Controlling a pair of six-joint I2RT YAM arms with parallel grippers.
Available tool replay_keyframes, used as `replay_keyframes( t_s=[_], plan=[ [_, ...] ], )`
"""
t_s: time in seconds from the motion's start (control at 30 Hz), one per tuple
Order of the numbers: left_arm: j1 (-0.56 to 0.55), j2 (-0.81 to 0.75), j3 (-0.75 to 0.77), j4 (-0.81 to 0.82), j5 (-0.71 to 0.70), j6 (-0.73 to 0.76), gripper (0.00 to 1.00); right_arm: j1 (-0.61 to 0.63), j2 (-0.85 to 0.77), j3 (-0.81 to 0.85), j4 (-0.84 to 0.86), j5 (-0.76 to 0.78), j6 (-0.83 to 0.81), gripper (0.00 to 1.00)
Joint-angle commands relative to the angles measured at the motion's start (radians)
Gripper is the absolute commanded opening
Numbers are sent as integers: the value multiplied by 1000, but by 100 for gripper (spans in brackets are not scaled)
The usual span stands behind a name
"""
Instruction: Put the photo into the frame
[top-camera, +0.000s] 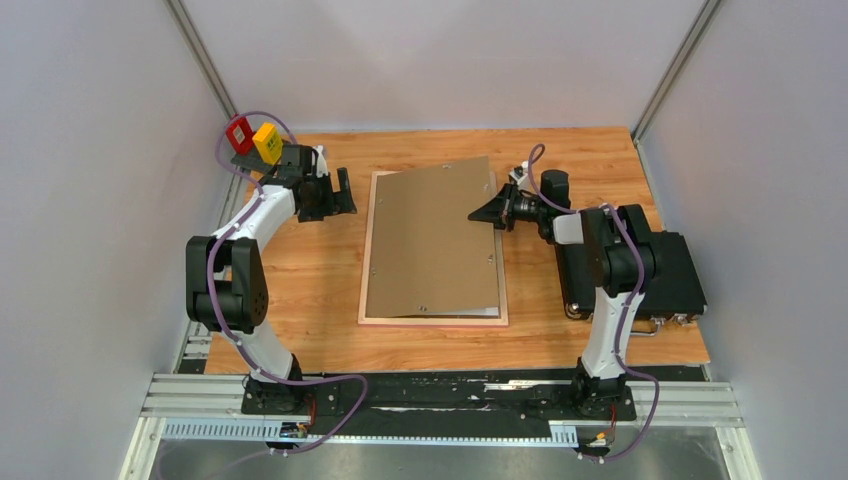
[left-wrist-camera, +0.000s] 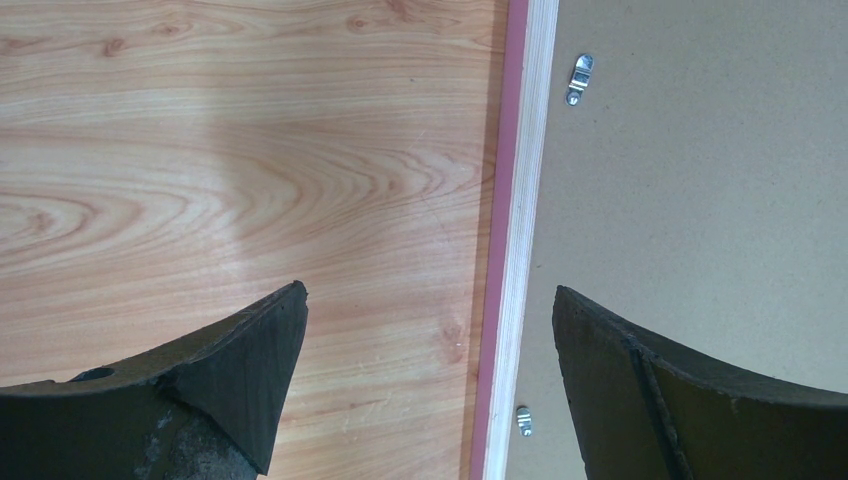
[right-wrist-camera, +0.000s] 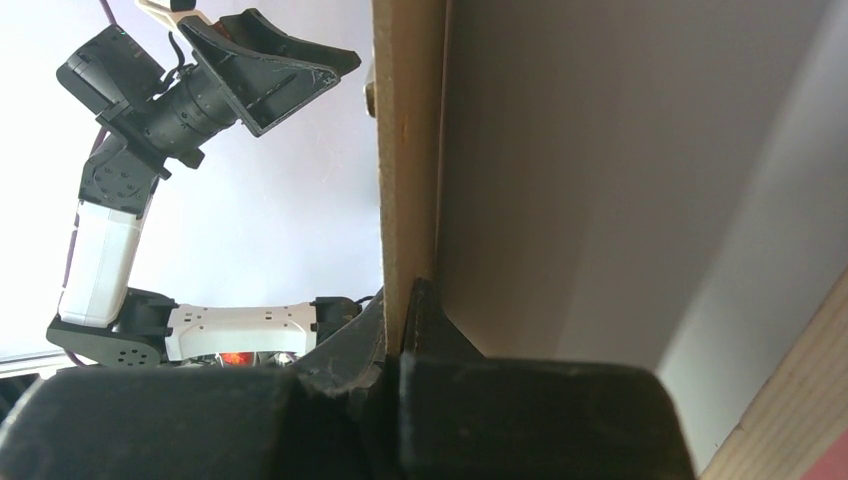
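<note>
From my console, the frame lies flat in the middle of the table, light wood back facing up. The brown backing board sits over it, skewed, with its far right corner raised off the frame. The right gripper is at the frame's right edge, clamped tight on that board's rim (the wrist view shows the thin edge pinched between the fingers). The left gripper hovers at the frame's far left side, jaws spread wide and holding nothing, one finger on either side of the pink-and-wood border. Of the photo I see only a pale sliver under the board at the frame's near right corner. A black case sits to the right of the frame.
</note>
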Motion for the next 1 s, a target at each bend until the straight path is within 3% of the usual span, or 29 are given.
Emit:
replay_keyframes(
  t_s=[0.0, 0.7, 0.97],
  plan=[
    [8, -30, 6, 8, 10, 17, 99, 9, 1, 46, 39, -47, 14, 0],
    [9, -23, 4, 10, 13, 17, 99, 10, 22, 70, -32, -28, -39, 0],
    [9, -18, 5, 10, 16, 17, 99, 9, 30, 91, -103, -14, -91, 9]
  ],
)
